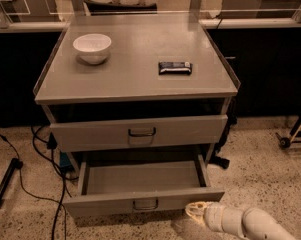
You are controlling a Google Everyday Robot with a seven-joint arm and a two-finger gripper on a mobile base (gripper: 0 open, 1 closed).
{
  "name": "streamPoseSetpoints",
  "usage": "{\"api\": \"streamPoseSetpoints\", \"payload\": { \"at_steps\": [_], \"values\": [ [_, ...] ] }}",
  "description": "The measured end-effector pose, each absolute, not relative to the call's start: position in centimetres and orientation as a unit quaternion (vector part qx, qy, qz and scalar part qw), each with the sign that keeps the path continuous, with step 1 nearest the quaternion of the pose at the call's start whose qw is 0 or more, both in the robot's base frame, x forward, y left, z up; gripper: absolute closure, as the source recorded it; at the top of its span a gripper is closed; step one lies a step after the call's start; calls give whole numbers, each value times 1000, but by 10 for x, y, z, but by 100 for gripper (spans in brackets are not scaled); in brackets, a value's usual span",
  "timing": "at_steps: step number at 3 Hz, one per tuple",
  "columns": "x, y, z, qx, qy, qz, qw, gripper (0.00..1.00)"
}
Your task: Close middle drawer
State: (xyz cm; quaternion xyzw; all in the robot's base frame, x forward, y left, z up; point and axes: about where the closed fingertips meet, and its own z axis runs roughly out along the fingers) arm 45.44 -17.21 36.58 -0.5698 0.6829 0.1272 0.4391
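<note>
The middle drawer [105, 202] is a grey shallow tray pulled far out of the grey cabinet, low in the view. Its inside looks empty and its small U-shaped handle [145, 204] sits at the centre of the low front panel. My gripper [195, 210], cream-white at the end of the white arm [250, 223], comes in from the bottom right. It is right at the right end of the drawer's front panel, near the floor. Whether it touches the panel I cannot tell.
Above is a taller drawer front [90, 133] with its own handle, slightly out. On the cabinet top [135, 84] stand a white bowl [92, 47] and a dark wrapped bar [175, 67]. Black cables [35, 179] lie on the speckled floor at left; a cart wheel [285, 142] is at right.
</note>
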Motion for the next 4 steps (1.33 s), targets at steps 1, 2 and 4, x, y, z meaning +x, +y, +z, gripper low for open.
{"api": "streamPoseSetpoints", "payload": {
  "at_steps": [1,2,4],
  "values": [
    [477,-163,366,-579,659,113,467,100],
    [493,-157,367,-584,648,101,478,100],
    [533,-148,371,-592,642,74,482,100]
  ]
}}
